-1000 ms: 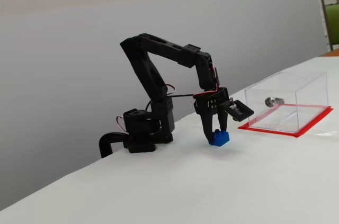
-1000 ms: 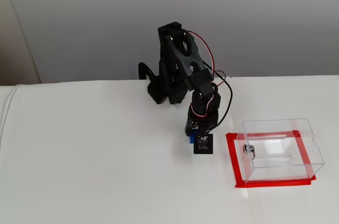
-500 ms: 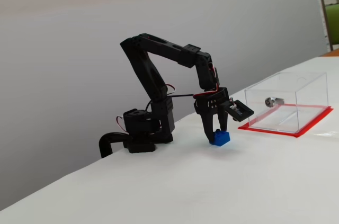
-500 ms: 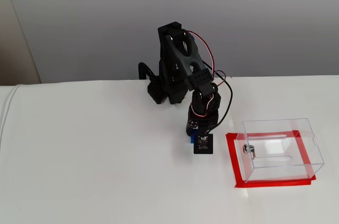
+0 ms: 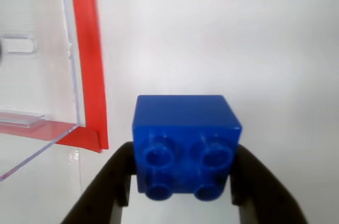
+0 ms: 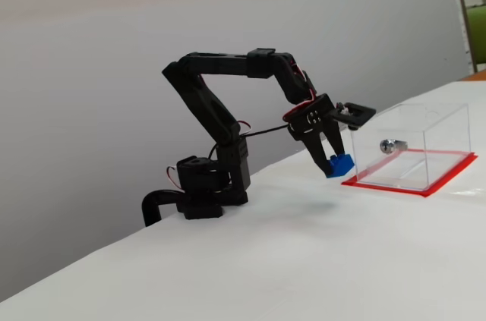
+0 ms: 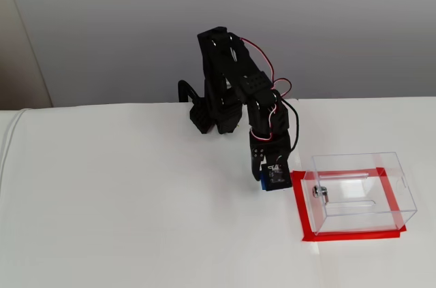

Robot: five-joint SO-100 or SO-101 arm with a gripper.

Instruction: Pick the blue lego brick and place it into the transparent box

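the clear box (image 6: 425,146) on its red base (image 6: 448,177) holds nothing but its silver lock (image 6: 389,145). the bright blue studded brick (image 5: 183,144) sits clamped in the gripper (image 6: 334,163), raised just beside the box.

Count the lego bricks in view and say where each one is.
1. The blue lego brick is clamped in the gripper, held above the table just outside the transparent box. None shows inside the box or elsewhere on the table.
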